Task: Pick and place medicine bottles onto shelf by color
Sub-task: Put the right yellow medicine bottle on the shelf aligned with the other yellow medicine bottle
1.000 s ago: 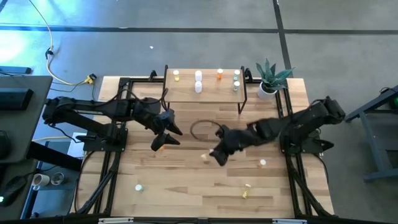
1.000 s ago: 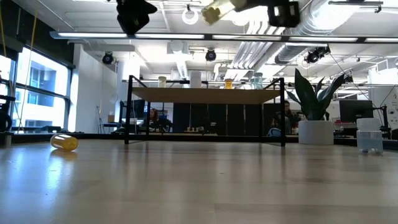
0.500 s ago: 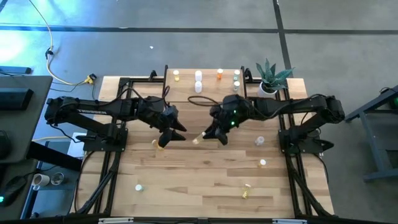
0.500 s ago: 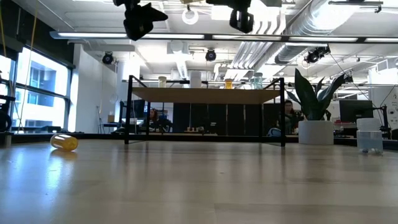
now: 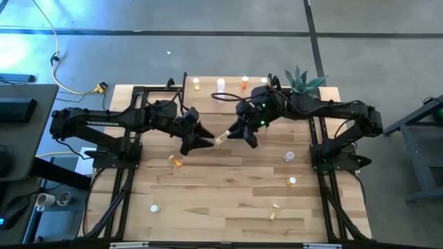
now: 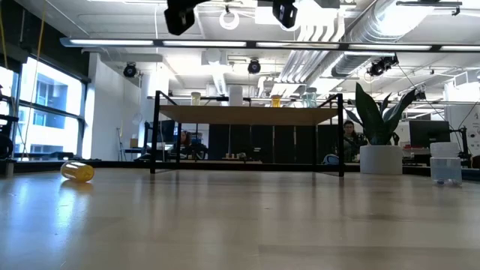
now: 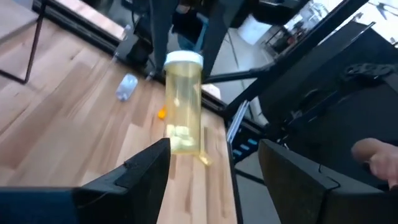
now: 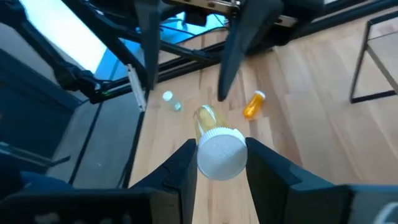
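Yellow translucent plastic, a white cap: you're carrying this small smooth bottle (image 8: pixel 216 144) in midair above mid-table, in front of the shelf (image 5: pixel 228 97), the right gripper (image 5: pixel 229 134) pinching it at the cap end. Your left gripper (image 5: pixel 205 141) is moving in, spread, toward its far end. Releasing early, I judge, risks the slick cylinder slipping out and rolling across the wooden table (image 5: pixel 228 200).
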`<state>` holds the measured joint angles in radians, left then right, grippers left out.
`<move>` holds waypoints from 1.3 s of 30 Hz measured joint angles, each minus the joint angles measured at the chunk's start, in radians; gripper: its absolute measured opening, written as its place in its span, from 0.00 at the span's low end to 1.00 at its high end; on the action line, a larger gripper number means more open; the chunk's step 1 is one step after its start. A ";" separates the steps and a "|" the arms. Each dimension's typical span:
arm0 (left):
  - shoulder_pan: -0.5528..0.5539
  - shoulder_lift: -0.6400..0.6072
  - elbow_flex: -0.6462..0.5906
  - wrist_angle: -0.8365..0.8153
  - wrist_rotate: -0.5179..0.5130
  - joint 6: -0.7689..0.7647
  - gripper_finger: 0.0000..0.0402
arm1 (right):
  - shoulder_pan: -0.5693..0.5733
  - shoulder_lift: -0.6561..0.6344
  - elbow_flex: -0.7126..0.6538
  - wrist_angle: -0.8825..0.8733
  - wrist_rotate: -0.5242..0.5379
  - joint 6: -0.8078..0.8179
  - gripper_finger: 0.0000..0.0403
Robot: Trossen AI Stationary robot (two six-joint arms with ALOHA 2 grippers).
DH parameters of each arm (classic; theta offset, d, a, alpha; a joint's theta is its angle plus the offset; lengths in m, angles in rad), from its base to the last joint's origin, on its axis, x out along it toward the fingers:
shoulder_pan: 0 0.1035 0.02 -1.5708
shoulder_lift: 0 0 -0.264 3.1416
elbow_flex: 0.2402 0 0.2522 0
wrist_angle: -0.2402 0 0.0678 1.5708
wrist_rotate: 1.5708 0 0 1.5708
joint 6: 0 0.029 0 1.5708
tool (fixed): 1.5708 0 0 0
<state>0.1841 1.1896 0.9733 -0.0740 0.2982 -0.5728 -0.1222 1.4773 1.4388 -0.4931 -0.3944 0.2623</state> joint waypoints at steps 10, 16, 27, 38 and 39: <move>0.008 0.004 0.000 0.019 -0.114 -0.034 0.58 | -0.023 0.000 0.002 -0.001 -0.105 -0.016 0.26; 0.008 0.073 0.000 0.094 -0.070 -0.053 0.58 | -0.028 0.000 0.002 -0.003 -0.107 -0.039 0.26; 0.012 0.149 0.000 0.182 0.029 -0.109 0.58 | -0.049 0.001 0.002 -0.049 -0.107 -0.037 0.26; 0.019 0.148 0.000 0.199 0.031 -0.105 0.54 | -0.049 0.001 0.002 -0.044 -0.103 -0.036 0.26; 0.019 0.148 0.000 0.199 0.032 -0.105 0.53 | -0.049 0.001 0.002 -0.042 -0.099 -0.037 0.26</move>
<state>0.2035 1.3380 0.9730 0.1246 0.3303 -0.6775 -0.1707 1.4780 1.4406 -0.5347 -0.4936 0.2256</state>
